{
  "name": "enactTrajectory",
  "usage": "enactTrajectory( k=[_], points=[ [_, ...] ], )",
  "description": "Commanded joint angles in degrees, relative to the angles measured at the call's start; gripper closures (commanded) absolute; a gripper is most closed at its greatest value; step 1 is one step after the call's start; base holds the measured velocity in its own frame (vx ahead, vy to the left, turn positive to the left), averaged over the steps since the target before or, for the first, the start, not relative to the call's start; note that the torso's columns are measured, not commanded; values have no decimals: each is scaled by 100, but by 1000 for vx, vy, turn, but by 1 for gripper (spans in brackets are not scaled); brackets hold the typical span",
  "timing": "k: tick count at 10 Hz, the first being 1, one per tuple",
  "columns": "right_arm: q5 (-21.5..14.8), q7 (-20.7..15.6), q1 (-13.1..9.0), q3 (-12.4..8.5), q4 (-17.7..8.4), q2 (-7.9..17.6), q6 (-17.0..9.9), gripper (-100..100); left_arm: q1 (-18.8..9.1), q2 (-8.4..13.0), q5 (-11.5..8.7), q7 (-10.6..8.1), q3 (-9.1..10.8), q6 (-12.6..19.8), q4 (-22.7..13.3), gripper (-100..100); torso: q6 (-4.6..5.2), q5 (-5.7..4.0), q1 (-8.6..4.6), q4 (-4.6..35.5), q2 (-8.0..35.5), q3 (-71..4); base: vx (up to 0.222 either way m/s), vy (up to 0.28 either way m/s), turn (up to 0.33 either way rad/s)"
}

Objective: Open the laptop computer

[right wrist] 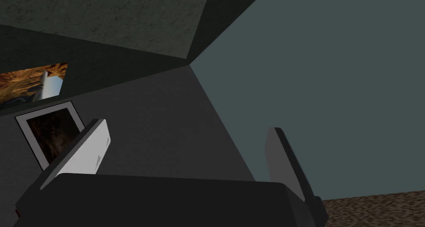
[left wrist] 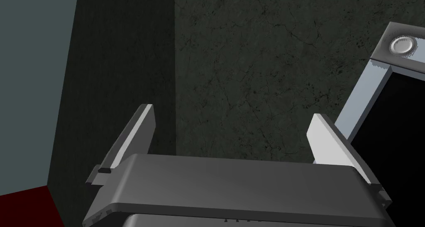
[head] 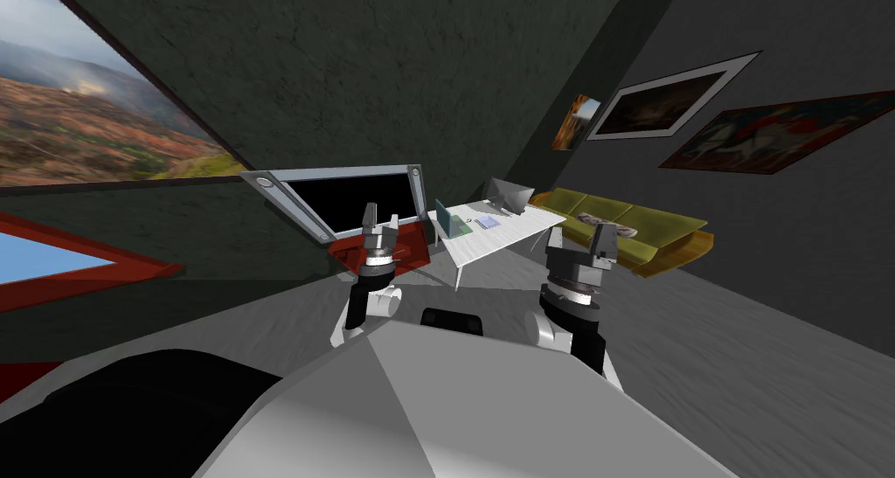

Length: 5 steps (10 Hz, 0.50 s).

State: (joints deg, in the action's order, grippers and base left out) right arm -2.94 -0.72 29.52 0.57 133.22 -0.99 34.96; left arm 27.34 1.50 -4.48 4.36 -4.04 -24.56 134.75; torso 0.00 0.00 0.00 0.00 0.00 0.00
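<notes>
**Approach stage, before any contact.** The laptop stood on a white table well ahead of the robot, at the end nearer the TV and beside a sheet of paper. It appeared as a small teal-faced panel raised on edge; whether its lid was shut could not be told. The left gripper and right gripper were held up before the chest, far from the table. Each claw was spread wide, fingers parted, holding nothing. By judgement, the next move called for driving the base up to the table, past the sofa, then bringing one spread claw to the lid's free edge.
</notes>
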Motion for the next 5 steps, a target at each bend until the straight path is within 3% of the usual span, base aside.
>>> enactTrajectory(
  k=[1, 5],
  points=[
    [0, 0, 0, 0, 0, 0, 0, 0, 0, 0, 0, 0, 0, 0, 0, 0, 0, 0, 0, 235, 232, -467, 0, 0, 0],
    [0, 0, 0, 0, 1, 0, 0, 0, 0, 0, 0, 0, 0, 0, 1, 0, 0, 0, 0, 1846, 1845, -3692, 0, 0, 0]
  ],
)
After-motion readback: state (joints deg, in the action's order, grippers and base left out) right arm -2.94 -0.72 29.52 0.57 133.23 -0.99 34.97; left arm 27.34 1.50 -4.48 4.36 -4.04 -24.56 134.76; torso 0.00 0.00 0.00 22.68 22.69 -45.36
